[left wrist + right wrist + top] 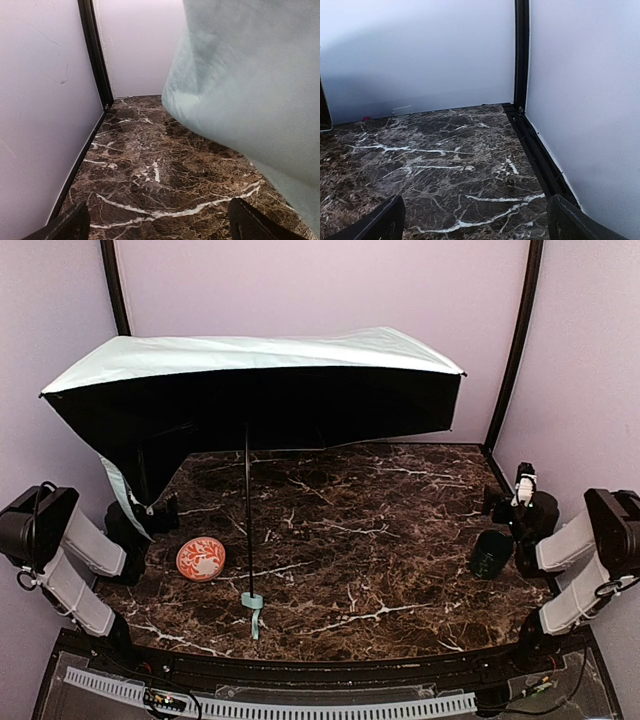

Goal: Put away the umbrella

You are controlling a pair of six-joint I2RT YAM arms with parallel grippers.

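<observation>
Left gripper [160,222] and right gripper [475,220] move, empty
Fingers [250,225] spread wide, ready to grab. Umbrella [250,360] stands open on its handle [252,600] on the table [400,540], cloth beside the left gripper; it needs folding.

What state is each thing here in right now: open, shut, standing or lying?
umbrella: open, fabric spread wide, shaft extended, resting on the table.
left gripper: open, empty, next to the umbrella's fabric.
right gripper: open, empty.
orange dish: lying flat, nothing on it.
dark cup: seems upright; contents cannot be seen.
</observation>
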